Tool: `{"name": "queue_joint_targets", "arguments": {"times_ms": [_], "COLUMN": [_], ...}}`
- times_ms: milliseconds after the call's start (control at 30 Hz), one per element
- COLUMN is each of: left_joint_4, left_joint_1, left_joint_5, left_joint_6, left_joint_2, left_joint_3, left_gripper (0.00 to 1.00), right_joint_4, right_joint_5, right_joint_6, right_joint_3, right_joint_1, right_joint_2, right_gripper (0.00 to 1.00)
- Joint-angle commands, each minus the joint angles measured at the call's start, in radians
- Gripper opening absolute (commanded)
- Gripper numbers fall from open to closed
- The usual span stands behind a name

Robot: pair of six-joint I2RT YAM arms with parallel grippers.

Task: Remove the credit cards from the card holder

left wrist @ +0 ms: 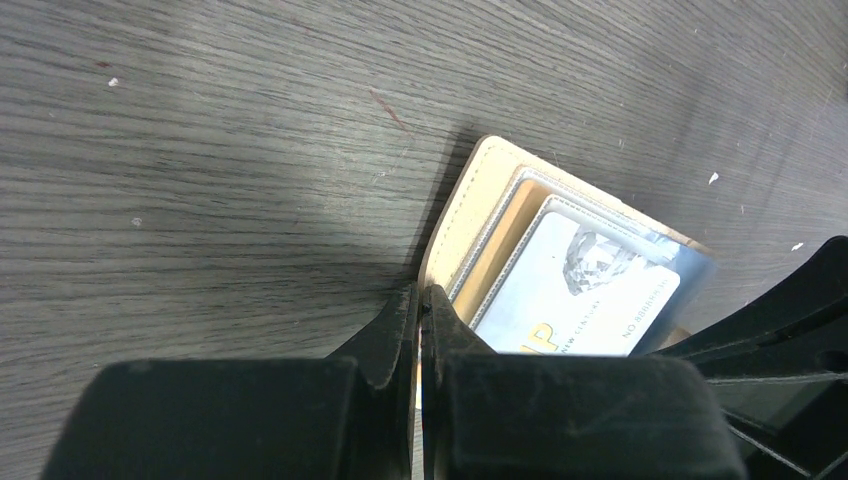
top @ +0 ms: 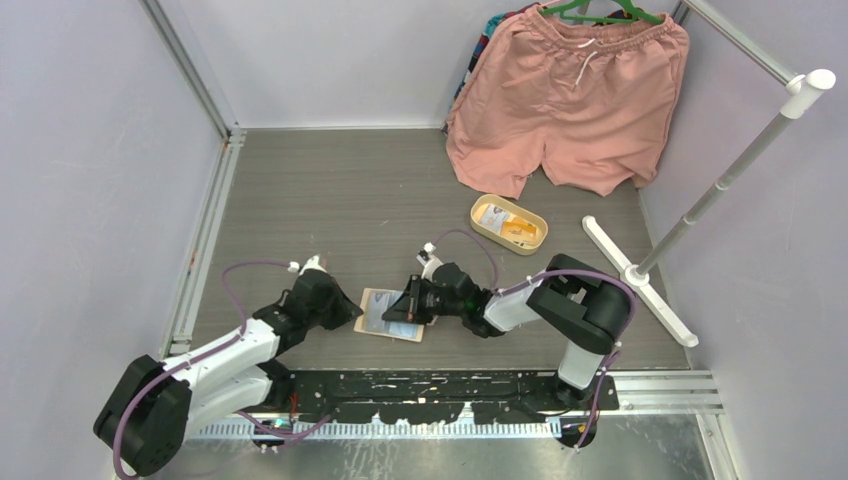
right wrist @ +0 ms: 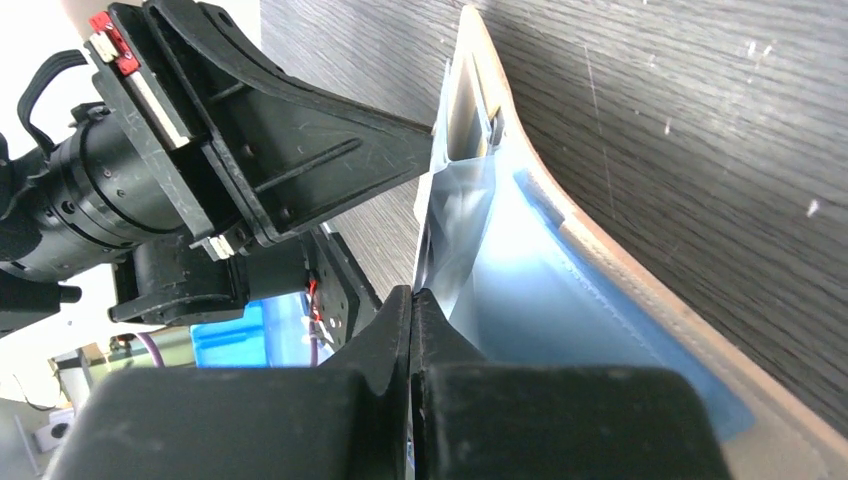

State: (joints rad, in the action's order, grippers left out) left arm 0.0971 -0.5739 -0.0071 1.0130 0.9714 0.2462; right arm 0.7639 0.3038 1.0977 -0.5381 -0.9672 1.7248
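Card holder (left wrist: 470, 200) lies open on the desk (top: 330, 200), near the front edge, betw. the two arms. L fingers (left wrist: 398, 335) are pressed together on its tan left edge. R fingers (right wrist: 398, 325) are clamped on the clear sleeve over a whitish card (left wrist: 585, 295); whether the card itself is caught can't be told. Risk: if only the sleeve is pinched, a pull would likely drag the whole holder w/ the card left inside, and the L hold on a thin edge could slip. Oval tray (top: 478, 215), w/ cards in it, sits further back, a bit to the right, well apart. Pink shorts (top: 570, 100) & white stand (top: 640, 275) are beyond; neither stands betw. holder & tray.
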Motion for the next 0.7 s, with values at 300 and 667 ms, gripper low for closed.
{"name": "queue_joint_targets", "arguments": {"times_ms": [300,667], "left_joint_4": [0.076,0.074], "left_joint_1": [0.001,0.001], "left_joint_5": [-0.043,-0.044], "left_joint_6": [-0.032,-0.030], "left_joint_2": [0.037,0.032], "left_joint_3": [-0.022,-0.030], "left_gripper": [0.00,0.00], "right_joint_4": [-0.055,-0.198], "right_joint_5": [-0.006,-0.019], "right_joint_6": [-0.053,-0.090], "right_joint_3": [0.066,0.131], "right_joint_1": [0.000,0.027], "right_joint_2": [-0.162,-0.289], "right_gripper": [0.01,0.01]}}
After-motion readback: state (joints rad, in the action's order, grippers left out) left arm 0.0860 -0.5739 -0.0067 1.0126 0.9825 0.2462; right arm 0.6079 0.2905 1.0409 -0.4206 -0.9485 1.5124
